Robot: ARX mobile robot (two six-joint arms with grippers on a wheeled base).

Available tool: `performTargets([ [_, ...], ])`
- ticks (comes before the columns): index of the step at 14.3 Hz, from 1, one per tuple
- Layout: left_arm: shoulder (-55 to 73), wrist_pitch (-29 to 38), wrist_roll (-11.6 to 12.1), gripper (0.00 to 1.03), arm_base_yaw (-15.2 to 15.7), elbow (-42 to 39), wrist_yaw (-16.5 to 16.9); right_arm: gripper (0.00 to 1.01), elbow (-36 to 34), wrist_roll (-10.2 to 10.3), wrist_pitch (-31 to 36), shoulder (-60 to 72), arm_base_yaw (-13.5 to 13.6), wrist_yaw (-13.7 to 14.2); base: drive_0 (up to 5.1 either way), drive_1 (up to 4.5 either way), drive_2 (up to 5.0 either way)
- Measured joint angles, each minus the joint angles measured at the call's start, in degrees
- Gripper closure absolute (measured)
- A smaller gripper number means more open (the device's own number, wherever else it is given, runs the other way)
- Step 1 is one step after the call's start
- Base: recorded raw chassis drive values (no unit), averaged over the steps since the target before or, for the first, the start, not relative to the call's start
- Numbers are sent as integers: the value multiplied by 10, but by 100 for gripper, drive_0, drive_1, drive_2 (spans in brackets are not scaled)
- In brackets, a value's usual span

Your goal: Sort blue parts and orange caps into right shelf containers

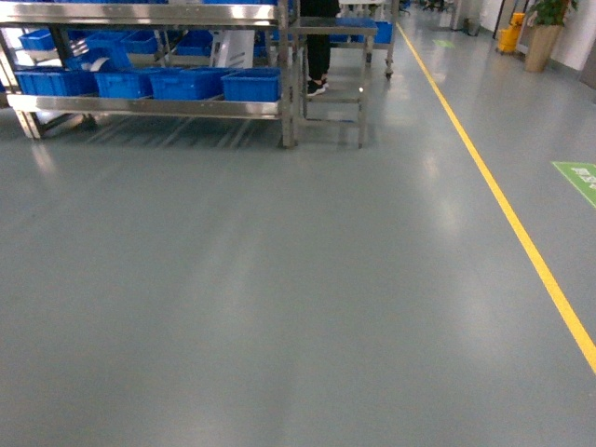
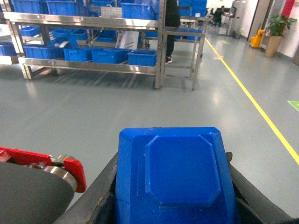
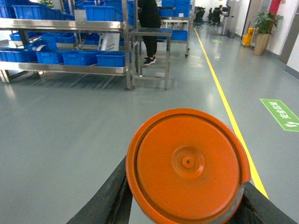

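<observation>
Blue part, a bright blue solid plastic piece with flat faces and bevelled edges, fills the bottom of the left wrist view, and the dark fingers of the left gripper are pressed on its two sides, so this gripper is clamped on it. In the right wrist view an orange round plastic cap, seen end-on with a small raised button at its centre, sits in the same way between the dark fingers of the right gripper, which is clamped on it (any lettering on its side is not visible from here). Both pieces are held above the grey glossy floor, and the head view shows only this floor nearby, without arms. So I judge that picking is done and the step in hand is the carrying: the base must drive to the shelf before any release. A yellow painted line runs along the floor on the right. Farther away stands a steel shelf rack, and on its lower level there is a row of blue plastic bins with ribbed walls; more blue bins stand on the higher level. What is inside the bins I cannot tell from this distance. Beside the rack is a small steel table, and a person in dark trousers stands behind it, so the approach calls for some care.
</observation>
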Motion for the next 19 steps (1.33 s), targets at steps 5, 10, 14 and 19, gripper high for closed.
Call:
performTargets([
  [5, 0, 0, 0, 59, 0, 0, 0, 58, 0, 0, -1, 0, 0, 0, -76, 7, -159],
  [10, 0, 0, 0, 59, 0, 0, 0, 58, 0, 0, 1, 0, 0, 0, -10, 404, -425],
  [14, 0, -2, 0, 59, 0, 0, 0, 58, 0, 0, 0, 0, 0, 0, -69, 346, -485],
  [19, 0, 0, 0, 59, 0, 0, 0, 58, 0, 0, 0, 0, 0, 0, 18, 436, -400],
])
